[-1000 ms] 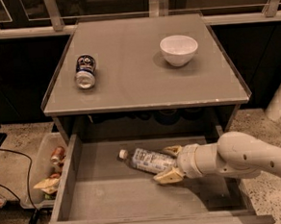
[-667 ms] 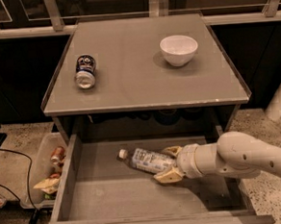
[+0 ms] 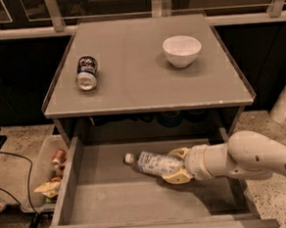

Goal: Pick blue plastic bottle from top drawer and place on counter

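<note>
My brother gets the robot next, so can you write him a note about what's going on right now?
Claw: down in the top drawer, toward its right side, shut on the base end of the blue plastic bottle.
Bottle: lying on its side on the drawer floor, cap pointing left, not lifted yet.
Counter: holds a can lying on the left and a white bowl on the right.
Done: drawer open, bottle gripped.
Left: lift the bottle out and set it on the counter.
</note>
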